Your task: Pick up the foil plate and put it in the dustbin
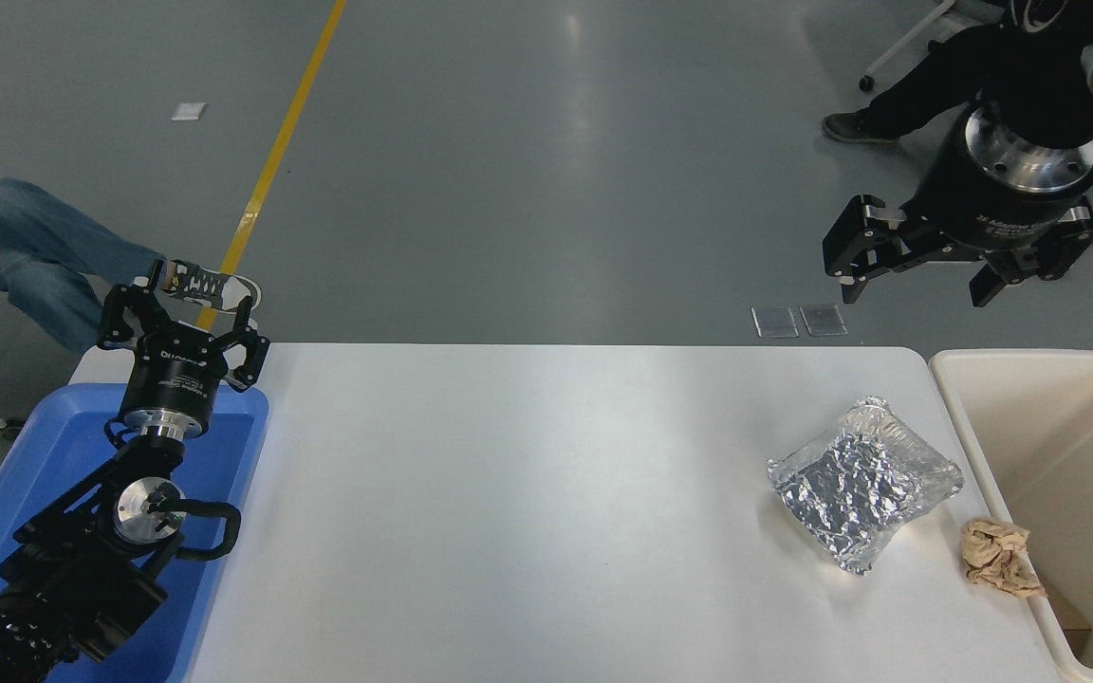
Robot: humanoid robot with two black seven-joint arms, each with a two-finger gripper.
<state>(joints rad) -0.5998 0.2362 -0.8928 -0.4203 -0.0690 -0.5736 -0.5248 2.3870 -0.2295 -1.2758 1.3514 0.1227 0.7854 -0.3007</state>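
My right gripper (917, 282) spread wide, empty, high beyond table's far edge. Foil plate (864, 482) at my 6 o'clock (dustbin (1059, 493) just off its 3 o'clock side). Advice: descend square, pinch rim gently; foil crumples.

Bright, even overhead light. Pale glare streak on the grey floor (573, 114), soft sheen across the tabletop (527, 474). Sparkling highlights on the foil plate (864, 484), faint shadow just beside it. Sharp focus throughout; perhaps slight softness at the corners.
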